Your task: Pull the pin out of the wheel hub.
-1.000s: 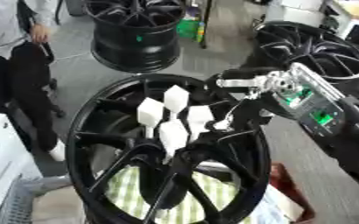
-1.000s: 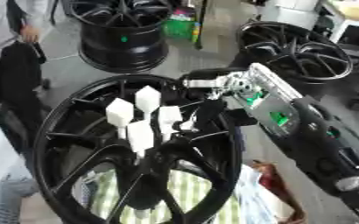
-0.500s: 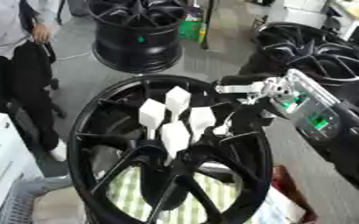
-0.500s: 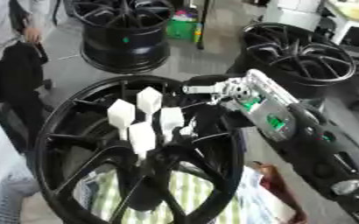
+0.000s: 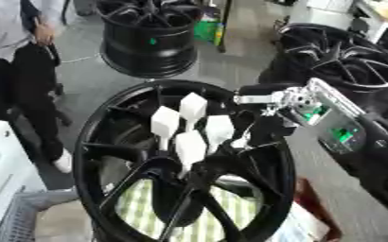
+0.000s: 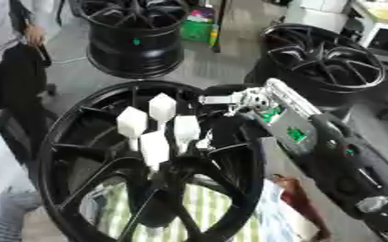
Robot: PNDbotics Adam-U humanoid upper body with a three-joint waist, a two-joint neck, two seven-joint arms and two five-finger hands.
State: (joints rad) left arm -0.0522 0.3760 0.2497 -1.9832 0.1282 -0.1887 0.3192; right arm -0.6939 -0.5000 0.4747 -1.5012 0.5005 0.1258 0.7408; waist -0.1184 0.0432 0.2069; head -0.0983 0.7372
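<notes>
Right hand (image 5: 260,130) lower, nearer white pins (image 5: 189,127).

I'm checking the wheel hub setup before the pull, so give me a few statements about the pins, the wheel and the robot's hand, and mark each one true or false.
1. Four white pins stand in the hub of the black wheel. True.
2. The right hand is at the wheel's right side, next to the pins. True.
3. The left hand is gripping the wheel's rim. False: no left hand shows in either view.
4. The wheel is silver. False: it is black.
5. A green and white checked cloth shows through the wheel's lower spokes. True.
6. All the pins lie flat on the floor. False: they stand upright in the hub.
</notes>
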